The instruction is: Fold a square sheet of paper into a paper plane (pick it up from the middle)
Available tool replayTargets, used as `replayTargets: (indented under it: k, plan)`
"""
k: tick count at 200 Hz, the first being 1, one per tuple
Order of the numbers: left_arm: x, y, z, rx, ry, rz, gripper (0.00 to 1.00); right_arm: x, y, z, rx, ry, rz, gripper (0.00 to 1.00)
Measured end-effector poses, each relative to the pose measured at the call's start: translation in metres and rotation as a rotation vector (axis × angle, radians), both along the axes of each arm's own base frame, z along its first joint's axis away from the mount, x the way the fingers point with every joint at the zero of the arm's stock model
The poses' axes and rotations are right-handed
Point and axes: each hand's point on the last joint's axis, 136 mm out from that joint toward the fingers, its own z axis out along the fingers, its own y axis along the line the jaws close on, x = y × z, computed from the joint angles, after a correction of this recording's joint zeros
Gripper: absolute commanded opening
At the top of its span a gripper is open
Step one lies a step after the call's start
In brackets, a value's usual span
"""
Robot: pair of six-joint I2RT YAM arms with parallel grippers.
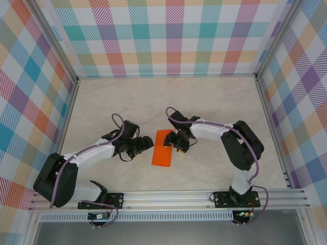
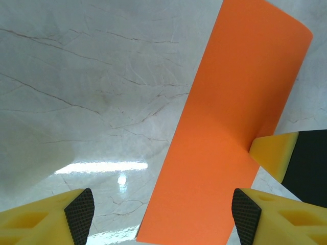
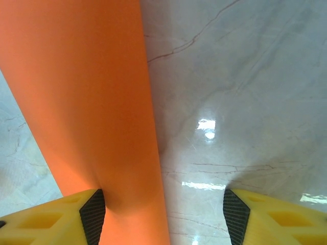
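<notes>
Orange paper (image 1: pixel 163 149) lies around the middle of the tabletop (image 1: pixel 214 102), somewhat closer to the near edge than to the far one. Its outline is a narrow rectangle, and its long side runs from near to far, leaning a little to the right at the far end.

The left pincer (image 1: pixel 147 143) sits low just beside the paper's left long edge. The left wrist view shows its jaws spread wide (image 2: pixel 163 217), with the near end of the paper lying on the marble between them and pinched by neither finger. The paper's far end looks gently curved rather than pressed flat.

The right pincer (image 1: pixel 177 142) is at the paper's right long edge, toward its far end. One of its yellow fingertips (image 2: pixel 273 152) meets that edge. In the right wrist view its jaws are also apart (image 3: pixel 163 217). The paper runs past the left finger (image 3: pixel 76 217), while bare tabletop shows in front of the other finger.
</notes>
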Motion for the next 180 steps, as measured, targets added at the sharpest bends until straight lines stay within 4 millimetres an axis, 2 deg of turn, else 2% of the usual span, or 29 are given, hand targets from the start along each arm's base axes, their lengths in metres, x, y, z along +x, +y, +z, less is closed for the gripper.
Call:
replayTargets:
  k: [68, 121, 180]
  plan:
    - [0.003, 0.003, -0.002, 0.017, -0.002, 0.024, 0.73, 0.001, -0.001, -0.002, -0.033, 0.026, -0.004, 0.65]
    - [0.009, 0.021, 0.02, 0.05, -0.083, 0.114, 0.74, 0.001, -0.002, -0.004, -0.072, 0.062, 0.009, 0.61]
    - [0.007, 0.027, 0.02, 0.075, -0.08, 0.136, 0.74, 0.0, -0.004, -0.005, -0.084, 0.07, 0.014, 0.56]
